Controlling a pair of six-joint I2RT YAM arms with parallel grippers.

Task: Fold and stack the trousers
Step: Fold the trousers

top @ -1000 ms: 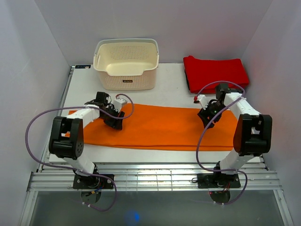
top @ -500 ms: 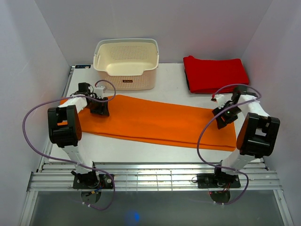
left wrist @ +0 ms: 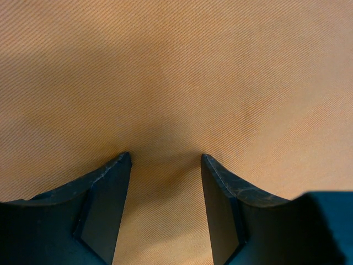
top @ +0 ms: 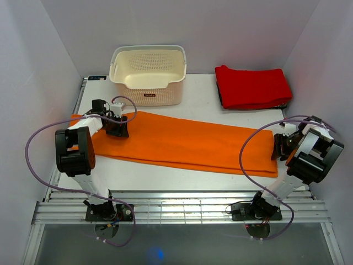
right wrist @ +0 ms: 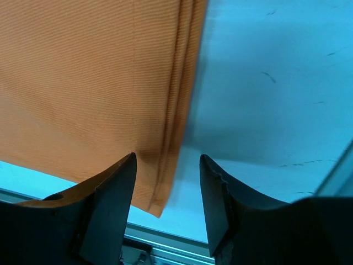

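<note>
Top external, table (top: 204, 113): trousers (top: 182, 144) flat, spanning it left to right.
Left gripper (left wrist: 165, 163): parted, empty, tips on cloth at left end.
Right gripper (right wrist: 167, 163): parted, empty, straddling right hem.
Tip: pinch all layers at both ends, lift level, then fold end to end.

White table (top: 198, 107) carries orange trousers (top: 182, 144) spread flat across its width. Cream basket (top: 149, 95) sits back left. Red folded cloth (top: 251, 86) lies back right, apart from trousers.

Overhead plus wrist close-ups of trousers (top: 182, 144)
</note>
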